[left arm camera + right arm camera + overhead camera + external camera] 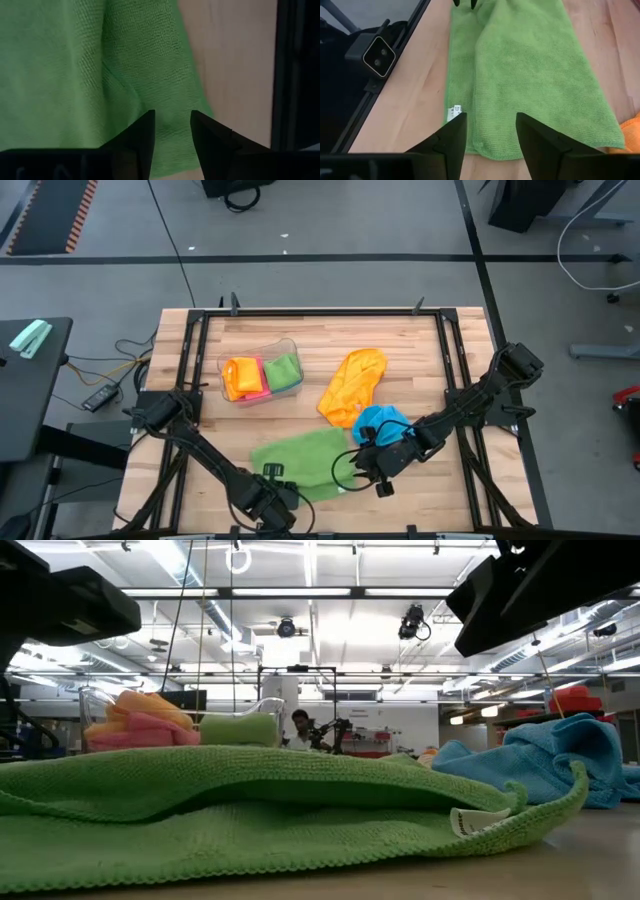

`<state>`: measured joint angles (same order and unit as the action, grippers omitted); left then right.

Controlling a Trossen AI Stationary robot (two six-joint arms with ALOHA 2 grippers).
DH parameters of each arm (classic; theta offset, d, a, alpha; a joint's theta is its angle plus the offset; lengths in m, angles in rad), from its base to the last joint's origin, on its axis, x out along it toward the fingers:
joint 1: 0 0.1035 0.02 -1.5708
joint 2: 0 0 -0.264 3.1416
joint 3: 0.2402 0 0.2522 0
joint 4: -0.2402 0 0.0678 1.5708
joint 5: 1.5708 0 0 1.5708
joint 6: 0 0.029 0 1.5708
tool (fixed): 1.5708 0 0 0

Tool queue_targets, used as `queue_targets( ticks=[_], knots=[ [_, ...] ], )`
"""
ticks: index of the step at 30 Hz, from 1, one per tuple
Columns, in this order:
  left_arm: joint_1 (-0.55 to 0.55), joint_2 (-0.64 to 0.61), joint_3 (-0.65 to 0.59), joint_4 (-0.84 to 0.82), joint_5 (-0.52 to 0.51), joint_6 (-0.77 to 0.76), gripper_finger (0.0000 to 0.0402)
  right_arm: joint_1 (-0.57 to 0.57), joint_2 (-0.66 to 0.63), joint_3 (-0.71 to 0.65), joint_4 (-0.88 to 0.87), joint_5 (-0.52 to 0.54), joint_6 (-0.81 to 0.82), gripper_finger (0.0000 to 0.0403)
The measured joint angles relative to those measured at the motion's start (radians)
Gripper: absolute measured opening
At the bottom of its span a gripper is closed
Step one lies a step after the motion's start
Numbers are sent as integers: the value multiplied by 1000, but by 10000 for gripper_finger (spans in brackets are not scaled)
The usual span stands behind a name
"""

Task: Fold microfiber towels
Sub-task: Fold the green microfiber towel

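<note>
Sitting on the wooden table: clear tub holding folded cloths, orange towel lying right of the tub, blue towel bunching just below orange, green towel spreading out front of the tub.

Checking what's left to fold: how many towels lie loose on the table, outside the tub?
3: green towel at the front, blue towel to its right, orange towel behind that. More may hide underneath.

I'm working in a large robotics lab or workshop hall: the low view shows ceiling strip lights, exposed ducts, and a person at a distant bench at mid-frame. The high view shows grey concrete floor with trailing cables at left.
</note>
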<state>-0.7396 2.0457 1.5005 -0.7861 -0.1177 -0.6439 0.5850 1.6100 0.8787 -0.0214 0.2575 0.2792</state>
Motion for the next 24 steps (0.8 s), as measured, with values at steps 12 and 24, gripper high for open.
queue_targets(
  ticks=[12, 24],
  knots=[
    [28, -19, -1, -14, -65, 66, 151, -13, 0, 0, 4, 7, -19, 177],
    [42, -17, -37, -27, -14, 53, 128, -16, 0, 0, 11, 7, -23, 177]
  ],
)
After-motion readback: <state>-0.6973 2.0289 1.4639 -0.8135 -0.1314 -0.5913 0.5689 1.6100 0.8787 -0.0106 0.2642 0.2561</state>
